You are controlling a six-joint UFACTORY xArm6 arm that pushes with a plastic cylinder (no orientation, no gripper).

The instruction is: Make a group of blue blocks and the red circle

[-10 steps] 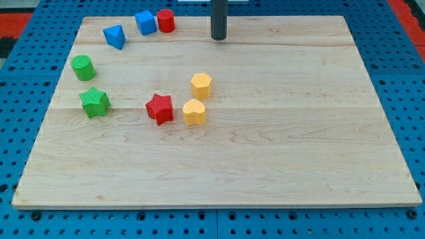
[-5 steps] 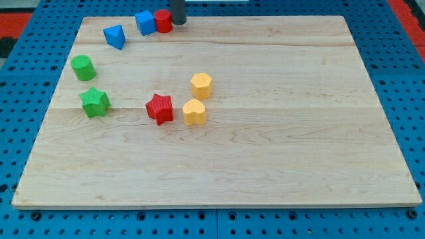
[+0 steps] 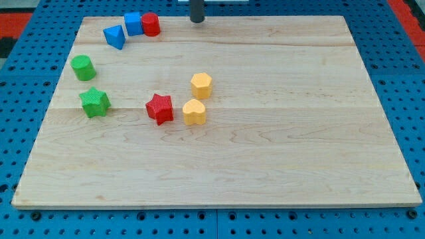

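The red circle (image 3: 151, 24) stands near the board's top edge at the view's upper left, touching the blue cube (image 3: 133, 23) on its left. The blue triangle (image 3: 115, 36) sits just left of and below the cube, close to it. My tip (image 3: 197, 20) is at the view's top edge, a short way right of the red circle and clear of it.
A green circle (image 3: 83, 67) and a green star (image 3: 94, 101) sit at the view's left. A red star (image 3: 159, 108) and two yellow blocks (image 3: 201, 85) (image 3: 194, 112) sit mid-board. The wooden board (image 3: 265, 166) lies on a blue pegboard.
My tip swept left to the red circle, then drew back right. The red circle and blue cube have slid left, closer to the blue triangle.
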